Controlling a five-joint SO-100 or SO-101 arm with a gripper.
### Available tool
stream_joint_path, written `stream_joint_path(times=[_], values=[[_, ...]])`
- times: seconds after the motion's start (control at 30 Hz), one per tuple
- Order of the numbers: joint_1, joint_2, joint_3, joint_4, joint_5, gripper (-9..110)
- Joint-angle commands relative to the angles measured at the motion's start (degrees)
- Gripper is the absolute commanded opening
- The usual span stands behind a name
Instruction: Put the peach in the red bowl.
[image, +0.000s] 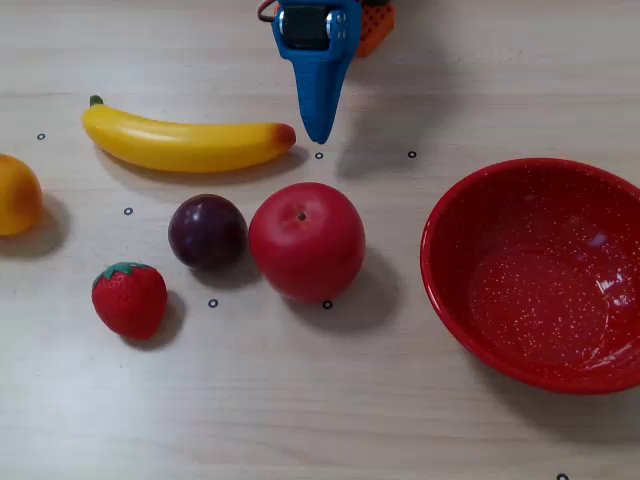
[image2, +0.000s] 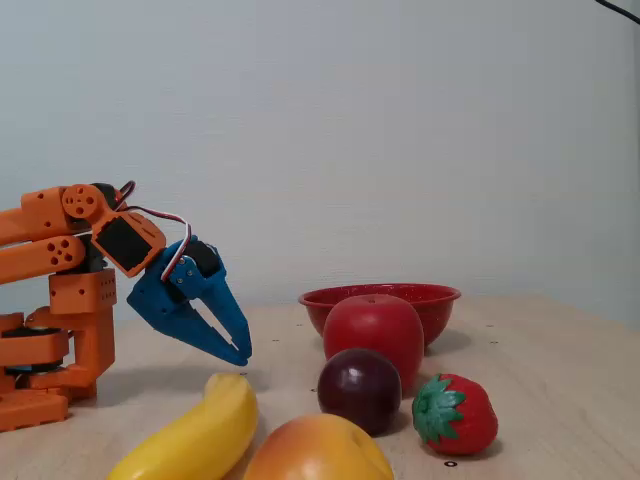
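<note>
- The blue plastic two-finger gripper (image2: 236, 355) hangs off an orange robot arm (image2: 60, 300) and points down at the table without touching it. Its fingers look pressed nearly together, a narrow gap at most, and they hold nothing.
- In the overhead view the gripper tip sits at the top centre, just beside the red-tipped end of a long yellow toy banana (image: 185, 143).
- Below the banana stand a big glossy red toy apple (image: 306, 241) and a dark purple toy plum (image: 207, 231), close together, perhaps touching.
- A red toy strawberry with a green cap (image: 130, 298) lies further toward the lower left.
- The round yellow-orange toy peach (image: 17, 195) rests on the pale wooden table (image: 300, 400) at the far left edge, partly cut off and well apart from the gripper.
- The wide glossy red speckled bowl (image: 450, 290) stands empty at the right, on the opposite side from the peach. I judge the arm is extended over the table, with the gripper low beside the banana.
</note>
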Motion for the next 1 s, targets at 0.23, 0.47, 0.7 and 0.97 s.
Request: stream_joint_path(times=[0.23,0.47,0.7,0.97], values=[[-2.72,-21.53,-23.99,1.05,17.75,0],[-19.51,-51.42,-56.95,12.39,29.71,0],[-35.51,-77.61,-88.33,18.98,37.53,0],[-45.97,-104.59,-124.10,36.65,49.66,0]])
